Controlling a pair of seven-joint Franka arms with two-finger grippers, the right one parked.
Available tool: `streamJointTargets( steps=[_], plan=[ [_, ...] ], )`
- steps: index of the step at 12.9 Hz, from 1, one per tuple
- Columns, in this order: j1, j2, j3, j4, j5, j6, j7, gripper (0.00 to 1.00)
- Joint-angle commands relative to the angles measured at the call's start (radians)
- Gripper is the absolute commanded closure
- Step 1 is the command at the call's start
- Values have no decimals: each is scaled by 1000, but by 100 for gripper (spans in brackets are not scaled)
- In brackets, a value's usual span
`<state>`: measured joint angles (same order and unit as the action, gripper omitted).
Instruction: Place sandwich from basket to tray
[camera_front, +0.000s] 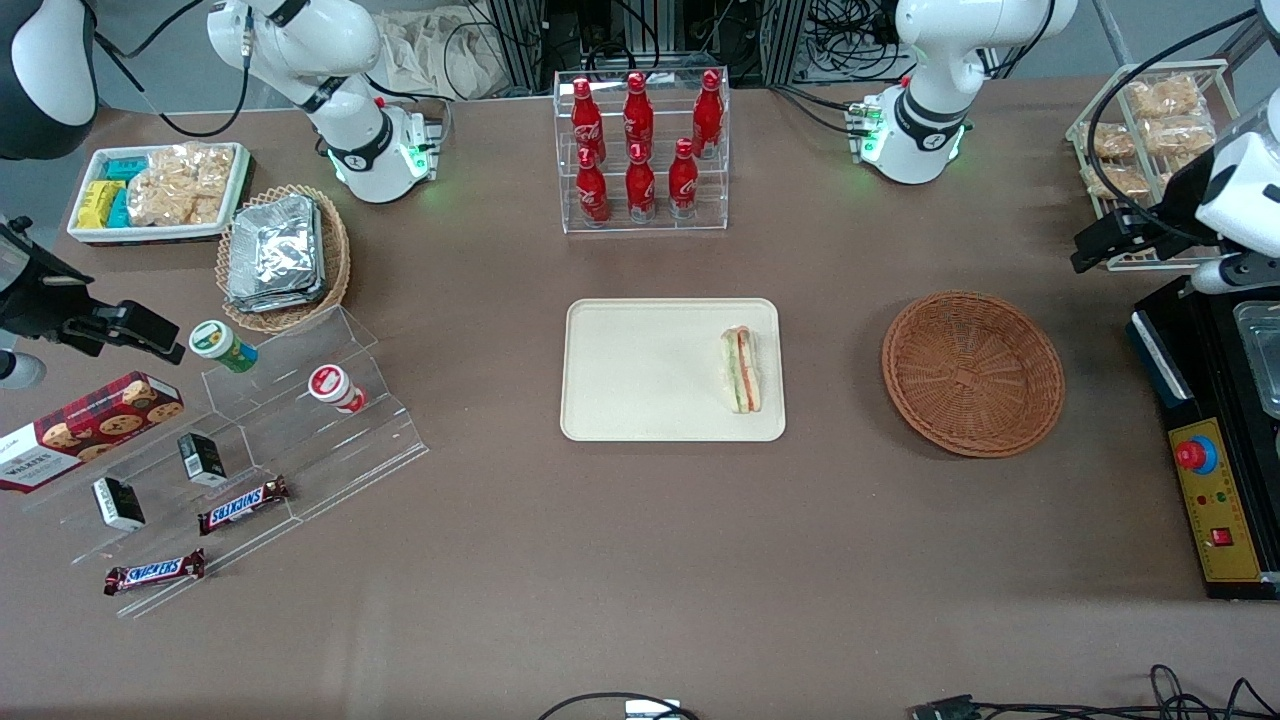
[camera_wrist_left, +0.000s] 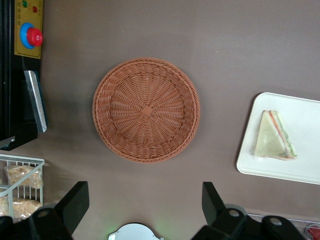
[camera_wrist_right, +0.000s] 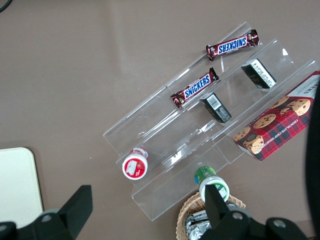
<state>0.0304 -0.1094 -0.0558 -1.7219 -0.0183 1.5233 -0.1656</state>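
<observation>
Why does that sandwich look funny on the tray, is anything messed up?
Nothing is spilled or broken. The sandwich just lies at the edge of the tray nearest the empty basket, not in the middle, resting whole within the rim. The gripper hangs open above the table beside the basket, holding nothing.

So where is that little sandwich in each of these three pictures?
Front view: the sandwich lies on the tray, at the edge nearest the empty basket.
Left wrist view: the sandwich lies on the tray, beside the basket; the open pincer hangs above the table, holding nothing.
Right wrist view: no sandwich; only a tray corner shows.
Shared landmark: the tray.
</observation>
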Motion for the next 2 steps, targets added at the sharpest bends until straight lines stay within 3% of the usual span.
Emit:
streamJointTargets(
  steps=[1,2],
  plan=[
    [-9,17,-27,41,-5,-32,-40,0],
    [-9,19,-35,42,-5,-32,-58,0]
  ],
)
